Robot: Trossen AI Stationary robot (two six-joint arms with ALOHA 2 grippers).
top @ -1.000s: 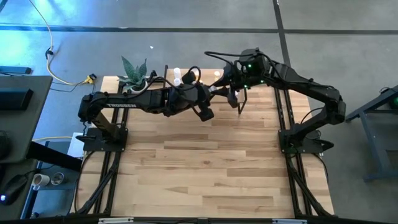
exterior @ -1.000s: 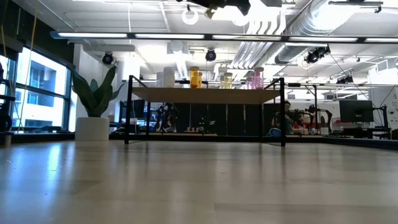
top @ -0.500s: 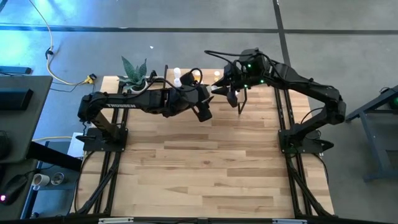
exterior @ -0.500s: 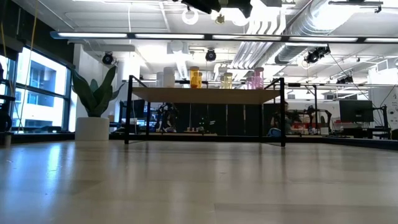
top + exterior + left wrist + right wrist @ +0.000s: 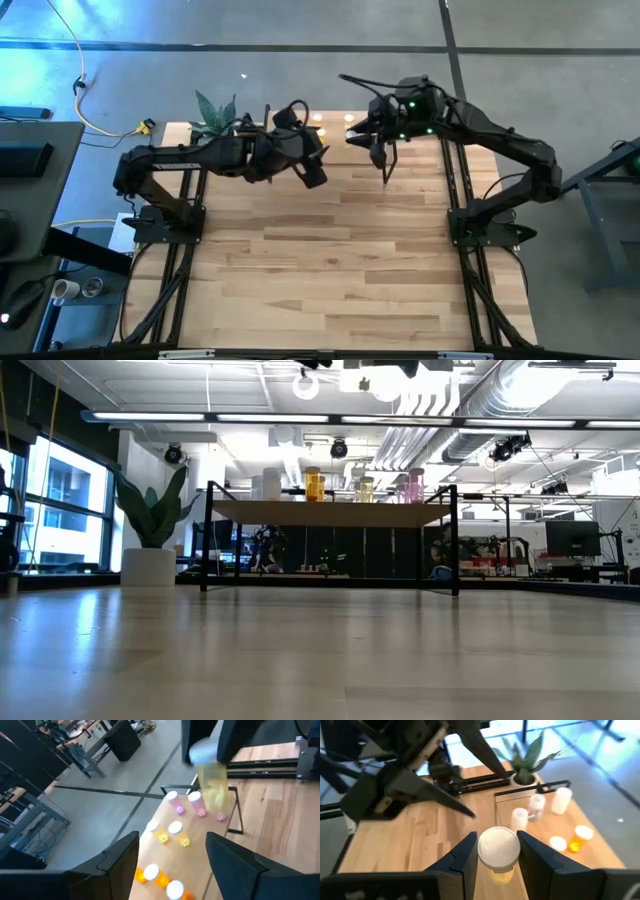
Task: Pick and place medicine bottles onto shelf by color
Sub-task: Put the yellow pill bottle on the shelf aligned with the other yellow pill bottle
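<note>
The right pincer (image 5: 496,851) hangs above the shelf (image 5: 330,513) at the far edge of the wooden counter (image 5: 330,270), its two dark fingers clamped on a yellow bottle with a white cap (image 5: 498,851); the bottle sits squarely between the fingers, cap up. The left pincer (image 5: 172,862) hovers just beside it over the same shelf, fingers spread apart with nothing between them. On the shelf board stand the other bottles: white bottles (image 5: 560,800) nearest the potted plant (image 5: 214,115), orange-yellow bottles (image 5: 174,832) around the middle, pink bottles (image 5: 197,803) towards the other end; all upright, apart from both pincers.
</note>
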